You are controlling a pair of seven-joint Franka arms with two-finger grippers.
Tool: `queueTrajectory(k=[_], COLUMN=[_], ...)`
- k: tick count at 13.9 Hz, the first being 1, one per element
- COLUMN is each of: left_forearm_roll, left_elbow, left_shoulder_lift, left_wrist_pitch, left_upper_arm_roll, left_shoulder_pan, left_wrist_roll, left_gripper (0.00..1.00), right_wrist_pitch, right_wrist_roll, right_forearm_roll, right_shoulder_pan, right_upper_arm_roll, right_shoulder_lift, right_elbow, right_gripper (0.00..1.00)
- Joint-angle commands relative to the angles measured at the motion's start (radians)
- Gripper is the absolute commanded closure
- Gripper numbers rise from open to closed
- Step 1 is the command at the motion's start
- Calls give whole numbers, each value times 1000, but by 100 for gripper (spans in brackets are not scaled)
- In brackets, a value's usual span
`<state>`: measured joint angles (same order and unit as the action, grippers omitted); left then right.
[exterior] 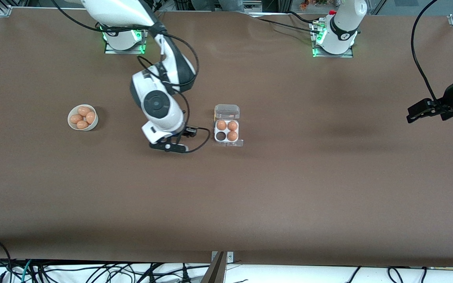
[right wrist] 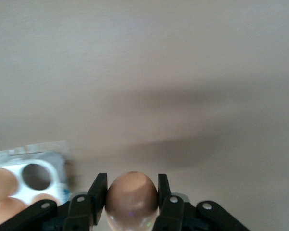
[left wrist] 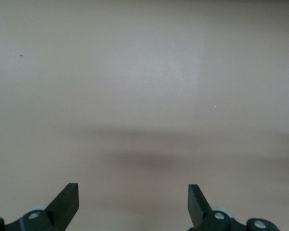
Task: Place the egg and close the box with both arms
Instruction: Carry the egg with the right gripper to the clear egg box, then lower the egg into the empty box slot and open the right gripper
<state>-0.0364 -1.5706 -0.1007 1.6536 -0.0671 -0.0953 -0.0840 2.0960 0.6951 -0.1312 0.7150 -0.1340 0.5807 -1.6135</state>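
The right pincer (right wrist: 131, 202) pinches the egg (right wrist: 131, 196) across its middle just beside the box (exterior: 227, 131), a light, smooth, brittle thing that wants only gentle pressure into the empty cell, while the left pincer (left wrist: 133, 202) waits spread over bare counter (exterior: 289, 188)

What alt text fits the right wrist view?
The right gripper is shut on an orange-brown egg above the brown table. Beside it sits the open box, one cell empty, the others holding eggs.
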Motion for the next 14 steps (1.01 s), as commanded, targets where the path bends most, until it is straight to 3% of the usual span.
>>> queueTrajectory(k=[1, 5, 9, 14], left_forearm_roll=[6, 6, 6, 6], left_elbow=[27, 26, 26, 26], left_shoulder_lift=[-10, -11, -13, -13], left_wrist_pitch=[-21, -21, -21, -21], left_upper_arm_roll=[0, 0, 0, 0], left_shoulder_pan=[0, 0, 0, 0], left_wrist_roll=[13, 10, 15, 15], left_gripper=[0, 0, 0, 0], right_wrist_pitch=[-14, 28, 133, 133], right_wrist_roll=[70, 122, 182, 185], right_forearm_roll=[-25, -120, -123, -123], right_shoulder_pan=[47, 78, 103, 107], right_upper_arm_roll=[-9, -3, 16, 22], right_shoulder_lift=[83, 122, 160, 177], right_elbow=[130, 173, 173, 173], right_gripper=[71, 71, 71, 71])
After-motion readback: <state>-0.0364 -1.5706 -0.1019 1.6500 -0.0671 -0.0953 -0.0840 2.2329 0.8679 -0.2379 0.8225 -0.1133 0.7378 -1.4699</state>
